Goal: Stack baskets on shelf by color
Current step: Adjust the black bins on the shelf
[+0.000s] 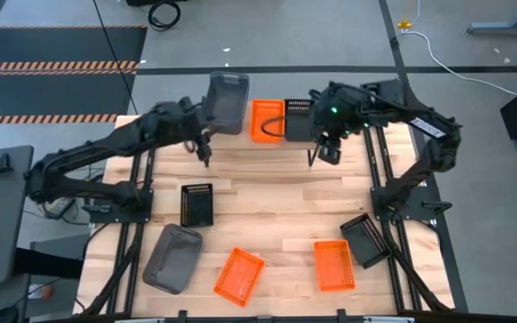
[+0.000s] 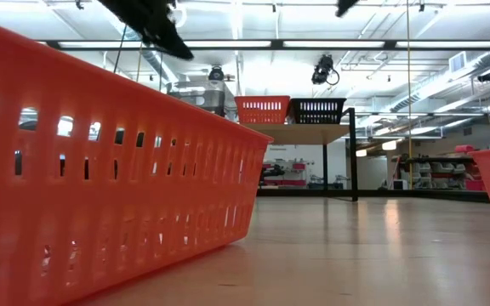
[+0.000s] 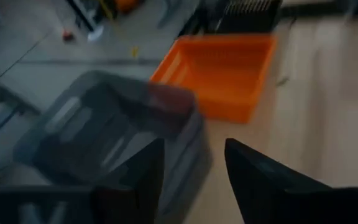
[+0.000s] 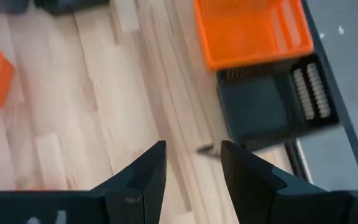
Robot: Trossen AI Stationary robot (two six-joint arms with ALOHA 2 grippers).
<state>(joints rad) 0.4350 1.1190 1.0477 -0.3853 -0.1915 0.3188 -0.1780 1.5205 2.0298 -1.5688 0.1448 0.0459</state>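
From the high view, you have 3 baskets on the shelf at the far edge: a grey basket, an orange basket and a black basket, one per colour. The left gripper hangs just in front of the grey one, the right gripper just in front of the black one; both look empty. 5 more baskets lie loose on the wooden tabletop: 1 black at mid-left, 1 grey, 2 orange and 1 black along the near side. I judge a placing step just finished; your next move calls for reaching a loose basket and gripping its rim.

The low view is filled by a near orange basket; behind it, the orange and black baskets stand side by side on the shelf, with a workshop under strip lights beyond.

In the left wrist view, the fingers stand apart, holding nothing, the grey basket just beyond.

In the right wrist view, the fingers are parted over bare planks, empty
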